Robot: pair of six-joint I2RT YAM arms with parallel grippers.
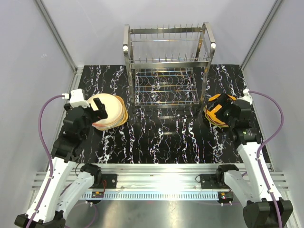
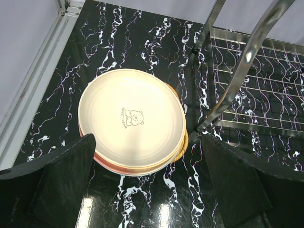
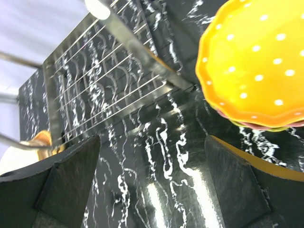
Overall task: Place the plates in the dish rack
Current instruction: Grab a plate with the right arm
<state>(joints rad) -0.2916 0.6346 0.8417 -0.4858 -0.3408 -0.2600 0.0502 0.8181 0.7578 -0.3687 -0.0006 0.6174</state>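
A stack of plates with a cream plate on top lies at the table's left; in the left wrist view the cream plate bears a small bear drawing over pink and tan rims. My left gripper is open and empty, high above the stack's left side. A second stack, topped by an orange white-dotted plate, lies at the right. My right gripper is open and empty over that stack's near side. The steel dish rack stands at the back centre, holding no plates.
The rack's wire grid shelf lies low between the two stacks. White walls enclose the table on the left, right and back. An aluminium rail runs along the near edge by the arm bases.
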